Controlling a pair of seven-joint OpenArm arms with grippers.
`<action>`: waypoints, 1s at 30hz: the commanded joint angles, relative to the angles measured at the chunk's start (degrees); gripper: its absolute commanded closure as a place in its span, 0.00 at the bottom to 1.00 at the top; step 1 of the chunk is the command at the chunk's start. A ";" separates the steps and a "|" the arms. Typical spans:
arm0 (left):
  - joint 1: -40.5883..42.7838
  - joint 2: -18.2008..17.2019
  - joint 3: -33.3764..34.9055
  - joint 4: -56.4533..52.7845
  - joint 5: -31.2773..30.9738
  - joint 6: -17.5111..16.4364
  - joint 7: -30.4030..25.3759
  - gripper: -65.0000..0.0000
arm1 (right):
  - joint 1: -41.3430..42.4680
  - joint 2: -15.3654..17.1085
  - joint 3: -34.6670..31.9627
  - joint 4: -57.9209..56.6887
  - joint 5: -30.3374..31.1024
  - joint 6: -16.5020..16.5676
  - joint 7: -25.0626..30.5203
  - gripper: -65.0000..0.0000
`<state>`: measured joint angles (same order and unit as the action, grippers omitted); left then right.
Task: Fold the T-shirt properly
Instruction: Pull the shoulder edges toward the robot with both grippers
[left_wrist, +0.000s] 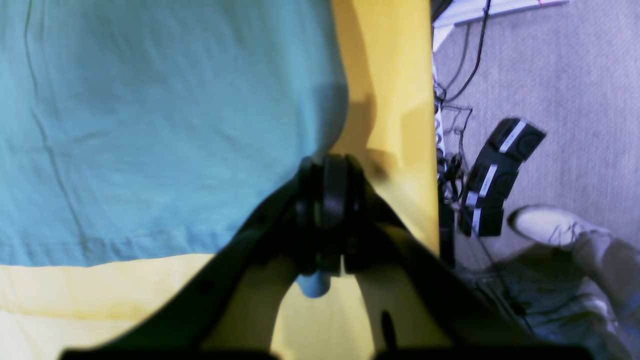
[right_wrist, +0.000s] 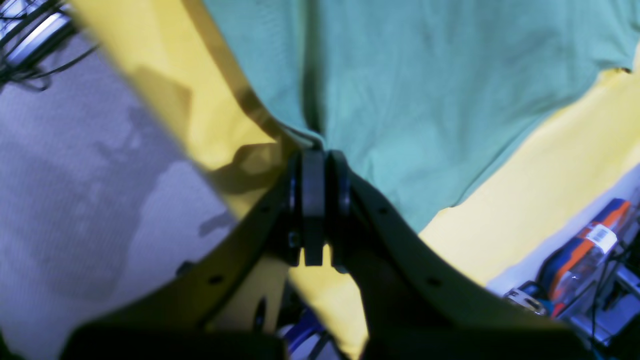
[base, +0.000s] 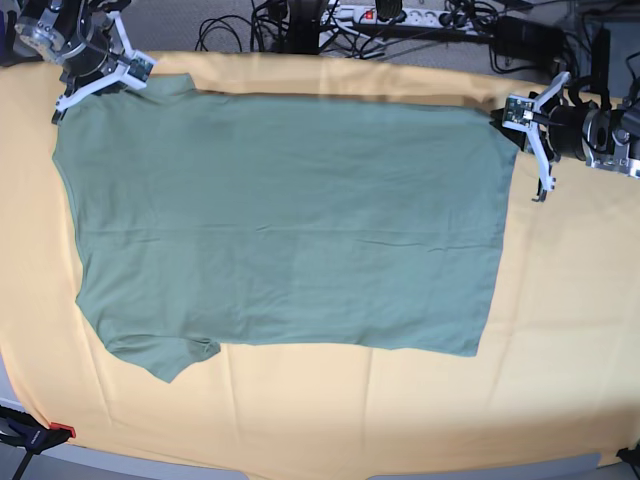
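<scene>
Fabric was pinched in both claws. The left gripper (left_wrist: 330, 220) was closed on a corner of the T-shirt (base: 290, 230), and a small tongue of the green cloth stuck out behind its closed jaws in the left wrist view. The right gripper (right_wrist: 315, 200) was also closed, and the edge of the shirt ran straight into its tips, so it seemed to hold the cloth there as well. In the base view the two claws stood at the two far corners of the shirt, one near the shoulder side and one at the hem side.

The shirt lay spread out almost flat on the yellow cloth (base: 560, 380) that covered the table, with one short sleeve at the near corner on that view's left.

Several things could go wrong from here, in my judgement. The grip was only on a thin edge, so the cloth could slip out if the arms pulled apart too strongly. If one arm moved faster than the other, the fold line could become slanted. A claw could also catch the yellow cloth under the shirt and drag it.

The shirt was thin, soft knit, matte, with light wrinkles and a stitched hem. The yellow cloth looked smooth and a little heavier.
</scene>
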<state>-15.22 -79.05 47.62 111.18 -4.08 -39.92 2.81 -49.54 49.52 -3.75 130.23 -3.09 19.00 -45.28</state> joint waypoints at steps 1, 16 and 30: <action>-0.42 -1.84 -0.68 0.70 -0.50 -0.08 -0.66 1.00 | -0.90 0.81 0.48 1.09 -0.94 -0.35 -0.48 1.00; -1.20 -2.03 -0.70 1.11 -0.46 -0.08 -0.83 1.00 | -3.72 0.72 0.48 1.09 -7.93 -4.07 2.84 1.00; -4.81 4.37 -0.70 -0.63 3.87 0.68 1.38 1.00 | 7.76 0.79 0.48 -0.33 0.44 0.66 14.43 1.00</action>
<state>-19.20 -73.32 47.59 110.13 0.10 -39.62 4.69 -41.67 49.50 -3.64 129.43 -2.17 20.05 -31.24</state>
